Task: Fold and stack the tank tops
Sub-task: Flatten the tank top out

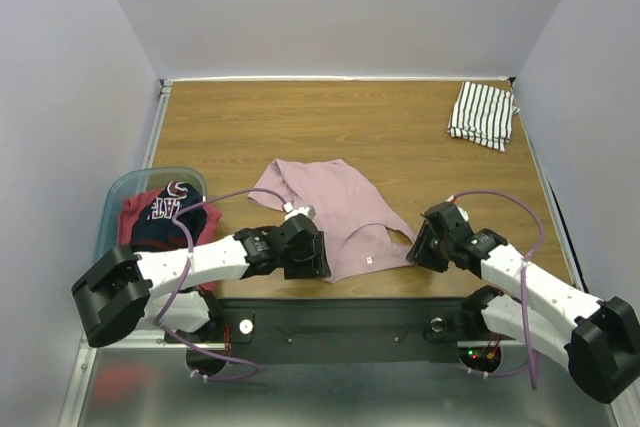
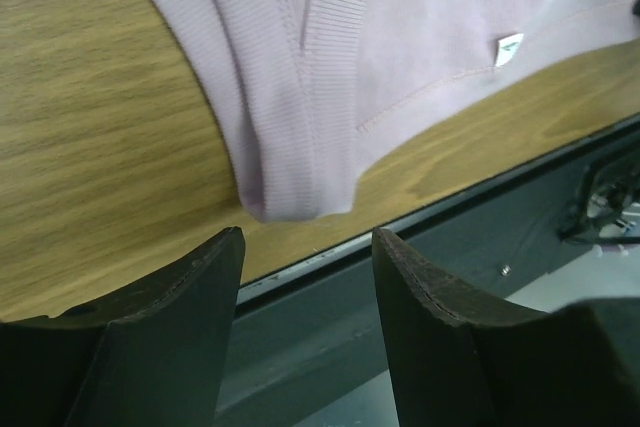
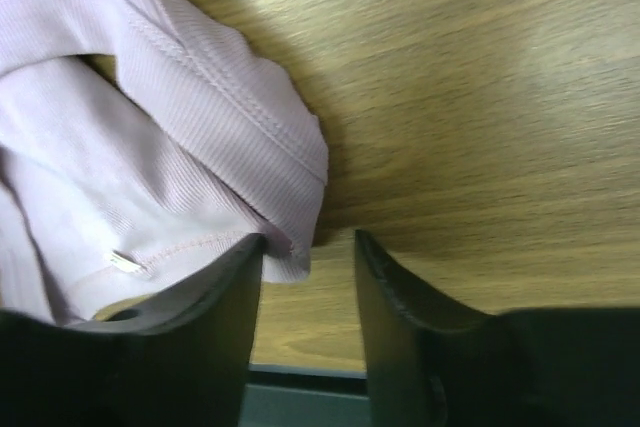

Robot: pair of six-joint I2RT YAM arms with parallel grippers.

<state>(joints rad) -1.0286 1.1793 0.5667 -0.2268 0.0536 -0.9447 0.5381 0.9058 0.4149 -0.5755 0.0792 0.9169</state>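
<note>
The dusty pink tank top (image 1: 340, 209) lies spread out at the near middle of the wooden table. My left gripper (image 1: 312, 263) hovers over its near left strap; in the left wrist view the strap end (image 2: 296, 192) lies just beyond my open left gripper (image 2: 307, 237), untouched. My right gripper (image 1: 421, 247) is at the top's near right corner. There the pink strap edge (image 3: 290, 247) sits against one finger (image 3: 235, 297) of my right gripper (image 3: 308, 242), whose jaws stand part-way apart with the strap's corner reaching in between them. The striped tank top (image 1: 482, 114) lies folded at the far right.
A translucent light-blue tub (image 1: 113, 194) stands at the near left and holds a navy top (image 1: 172, 213) and a dark red top (image 1: 138, 211). The table's near metal edge (image 2: 450, 209) runs right under the left fingers. White walls enclose the table.
</note>
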